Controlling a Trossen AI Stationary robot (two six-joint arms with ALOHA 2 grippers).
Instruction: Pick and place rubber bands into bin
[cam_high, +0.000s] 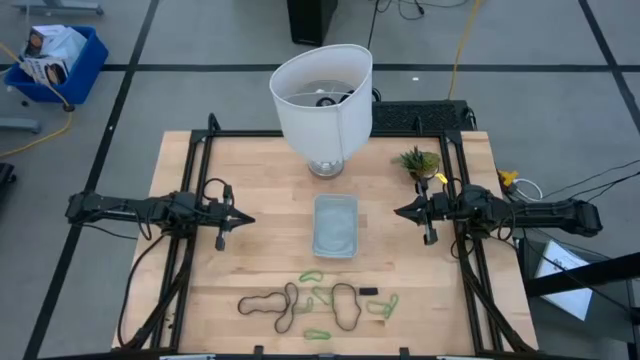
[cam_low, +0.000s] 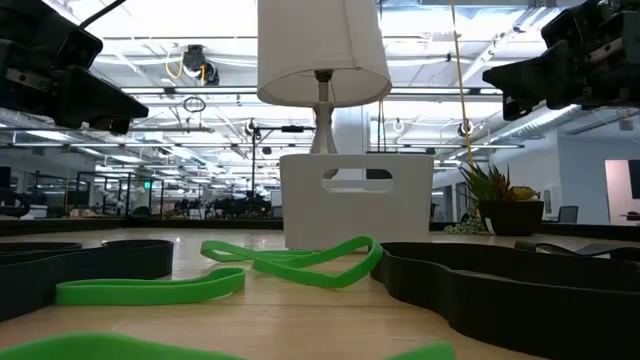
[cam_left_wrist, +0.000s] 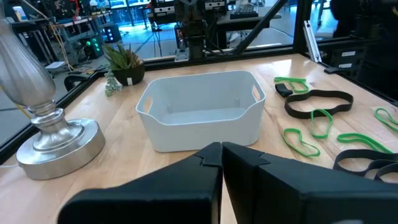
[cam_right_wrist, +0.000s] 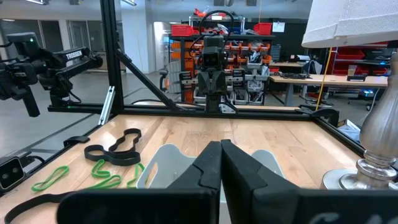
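Several black and light-green rubber bands (cam_high: 320, 300) lie flat near the table's near edge; they also show in the low view (cam_low: 290, 262) and the left wrist view (cam_left_wrist: 317, 106). The pale bluish bin (cam_high: 335, 224) stands at the table's middle, also in the left wrist view (cam_left_wrist: 202, 111). My left gripper (cam_high: 248, 218) hovers left of the bin, shut and empty, its fingertips together in its wrist view (cam_left_wrist: 221, 152). My right gripper (cam_high: 398, 211) hovers right of the bin, shut and empty, as its wrist view shows (cam_right_wrist: 220, 149).
A white lampshade on a metal base (cam_high: 322, 95) stands behind the bin. A small potted plant (cam_high: 418, 160) stands at the far right. A small black piece (cam_high: 368, 291) lies among the bands. Black frame rails (cam_high: 190, 180) run along both table sides.
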